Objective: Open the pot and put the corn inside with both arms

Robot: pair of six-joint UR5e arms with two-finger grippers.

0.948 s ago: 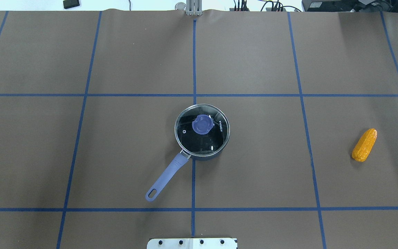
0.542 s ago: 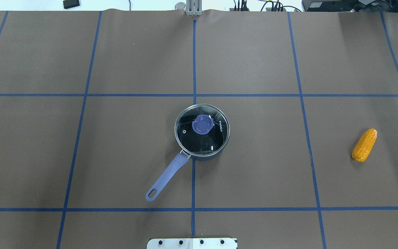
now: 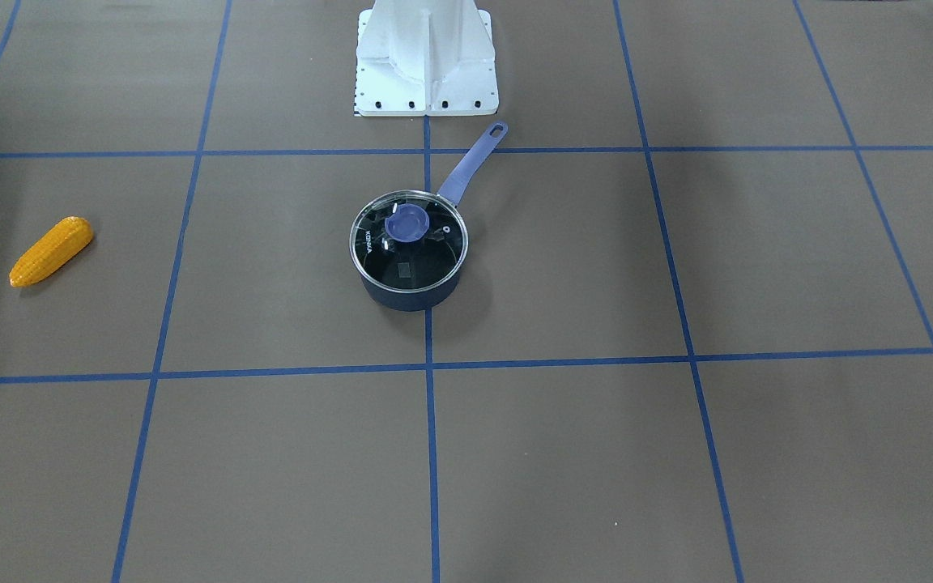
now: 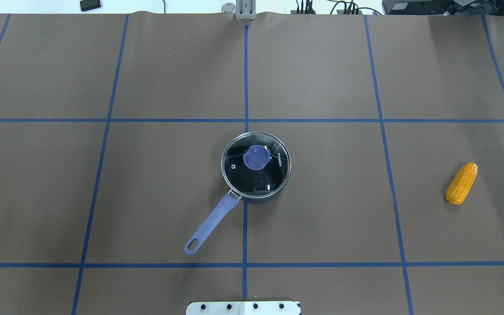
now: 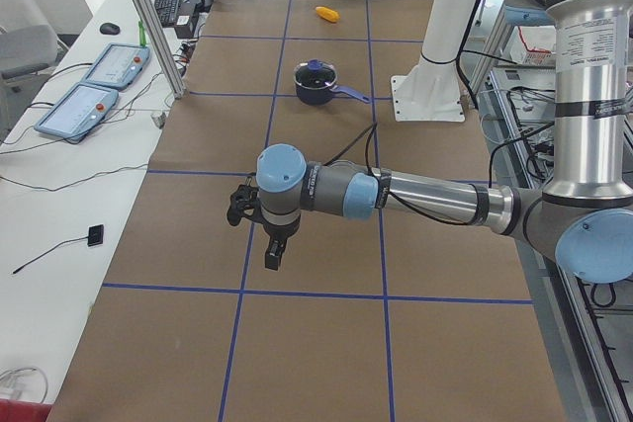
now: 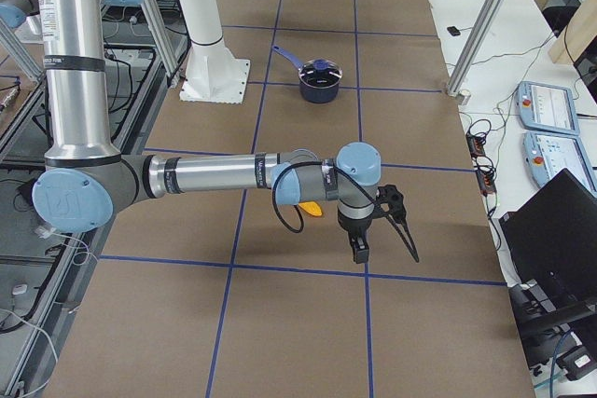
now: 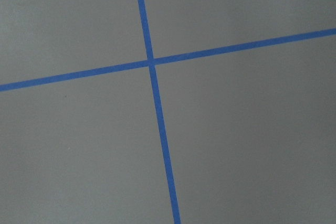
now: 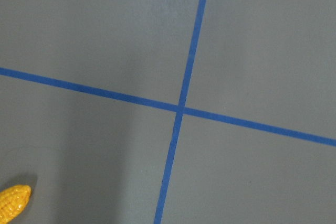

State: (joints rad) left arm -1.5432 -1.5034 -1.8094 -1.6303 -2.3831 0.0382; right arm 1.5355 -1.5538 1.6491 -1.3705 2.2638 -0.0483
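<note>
Pot (image 3: pixel 410 298) stood lidded at centre of table (image 4: pixel 147 197), corn (image 4: pixel 461 183) lay well apart on robot's right, left gripper (image 5: pixel 240 207) hung over table's left end, right gripper (image 6: pixel 396 216) near corn, spread of either could not be told.

Brown table (image 4: pixel 322 218) gridded with blue tape (image 4: pixel 246 78), white bench (image 5: pixel 59 195) alongside.

no chg seen, pot (image 3: pixel 410 298), corn (image 4: pixel 461 183) unmoved

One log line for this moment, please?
dark-blue saucepan: clear glass lid on | orange-yellow toy corn cob: lying apart, untouched
</note>
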